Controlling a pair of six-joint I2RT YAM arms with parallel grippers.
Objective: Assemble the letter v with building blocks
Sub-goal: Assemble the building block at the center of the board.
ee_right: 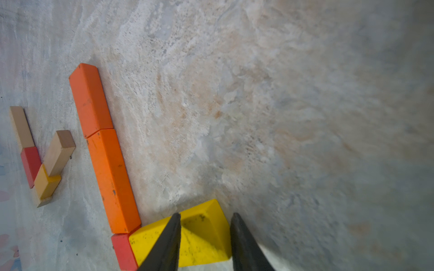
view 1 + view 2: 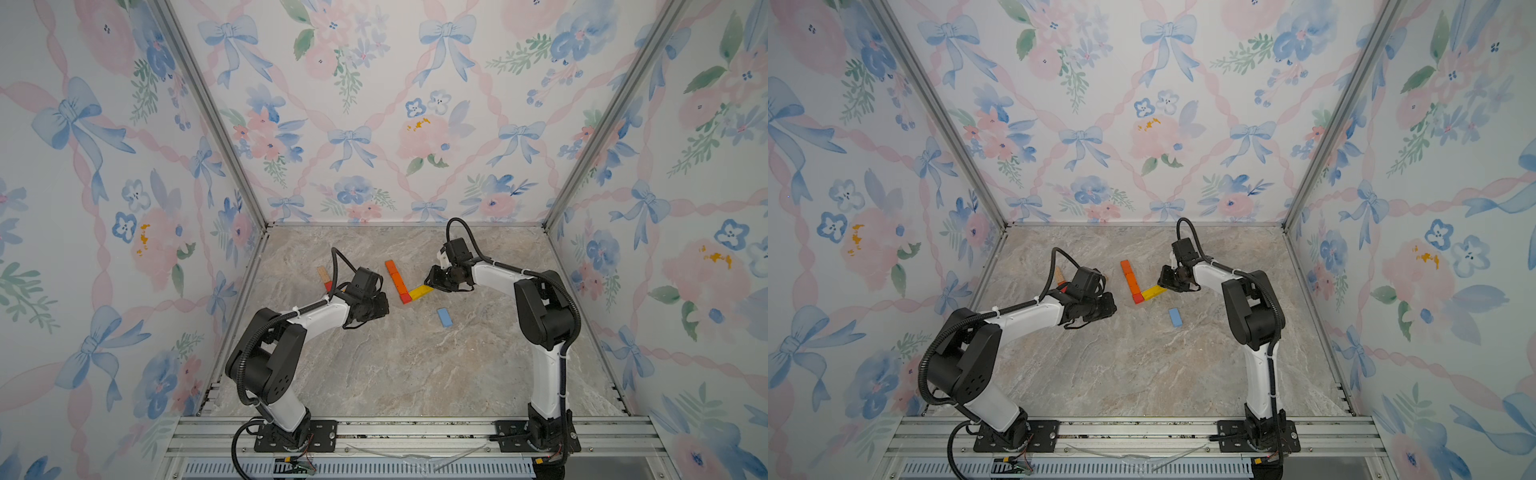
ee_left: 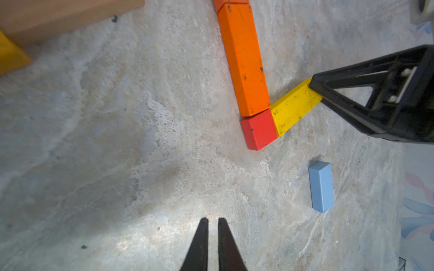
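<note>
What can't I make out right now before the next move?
- Wood, red and yellow cluster: both top views, mostly behind the left arm.
- Right gripper contact with yellow block: right wrist view, its own fingers cover it.
- Upper orange block: left wrist view, cropped by edge.

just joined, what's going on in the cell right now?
A block V is half built. Two orange blocks lie end to end as one stroke, with a red block at the base. The right gripper straddles the far end of the yellow block, which angles off from the red one; whether it grips is unclear. The left gripper is shut and empty above the table. A light blue block lies apart, and a separate cluster of blocks sits near the left arm.
</note>
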